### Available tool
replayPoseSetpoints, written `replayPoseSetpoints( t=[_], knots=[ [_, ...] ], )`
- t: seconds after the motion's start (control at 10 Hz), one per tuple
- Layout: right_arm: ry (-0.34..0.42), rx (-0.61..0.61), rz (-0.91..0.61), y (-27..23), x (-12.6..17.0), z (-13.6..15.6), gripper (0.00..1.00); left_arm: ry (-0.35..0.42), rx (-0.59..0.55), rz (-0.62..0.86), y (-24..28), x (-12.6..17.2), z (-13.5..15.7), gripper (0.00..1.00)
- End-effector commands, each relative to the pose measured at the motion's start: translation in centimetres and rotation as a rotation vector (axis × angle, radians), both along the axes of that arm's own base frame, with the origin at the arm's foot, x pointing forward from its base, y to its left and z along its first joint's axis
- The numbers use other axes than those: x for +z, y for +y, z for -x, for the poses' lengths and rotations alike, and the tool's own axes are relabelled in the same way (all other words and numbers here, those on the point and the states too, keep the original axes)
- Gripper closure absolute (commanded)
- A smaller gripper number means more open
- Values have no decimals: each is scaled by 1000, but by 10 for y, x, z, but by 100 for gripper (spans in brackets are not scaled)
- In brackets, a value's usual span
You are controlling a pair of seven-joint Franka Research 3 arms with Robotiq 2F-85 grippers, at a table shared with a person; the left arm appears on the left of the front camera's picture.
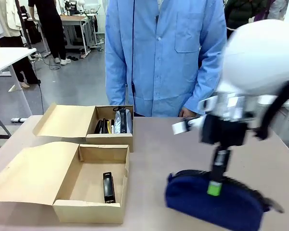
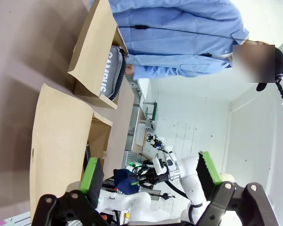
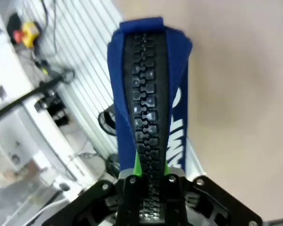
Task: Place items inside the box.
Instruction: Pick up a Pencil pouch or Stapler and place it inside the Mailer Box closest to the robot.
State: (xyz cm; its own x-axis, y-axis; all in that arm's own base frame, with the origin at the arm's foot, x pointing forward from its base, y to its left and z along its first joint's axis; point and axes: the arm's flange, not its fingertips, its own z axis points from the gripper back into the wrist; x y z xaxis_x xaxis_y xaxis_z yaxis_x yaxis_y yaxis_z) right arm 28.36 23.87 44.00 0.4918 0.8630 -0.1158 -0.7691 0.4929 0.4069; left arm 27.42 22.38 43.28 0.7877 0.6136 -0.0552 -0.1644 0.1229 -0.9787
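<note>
My right gripper is shut on the zip ridge of the navy zip pouch, low over the table's near right part. In the right wrist view the pouch runs away from the shut gripper, white lettering on its side. Whether it touches the table I cannot tell. The box stands at the near left, its flap lid folded out to the left, with a black stapler inside. My left gripper is open with nothing between its green pads, looking over the box flap.
A smaller brown cardboard box stands behind the box, flap open to the left, holding a grey pouch and black items. A person in a blue shirt stands at the far edge. Bare table lies between the boxes and the navy pouch.
</note>
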Motion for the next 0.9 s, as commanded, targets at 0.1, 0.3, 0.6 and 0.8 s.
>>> replayPoseSetpoints(
  t=[0.1,0.3,0.6,0.8],
  knots=[
    [-77,-117,-56,-64,17,0,100,-18,-10,-5,1,1,3,0],
    [-36,-89,-30,-41,13,-6,89,-18,-10,-5,1,1,3,0],
    [-61,-220,-6,-17,20,15,89,-18,-10,-5,1,1,3,0],
    [-30,-689,163,13,34,27,89,-18,-10,-5,1,1,3,0]
  ],
)
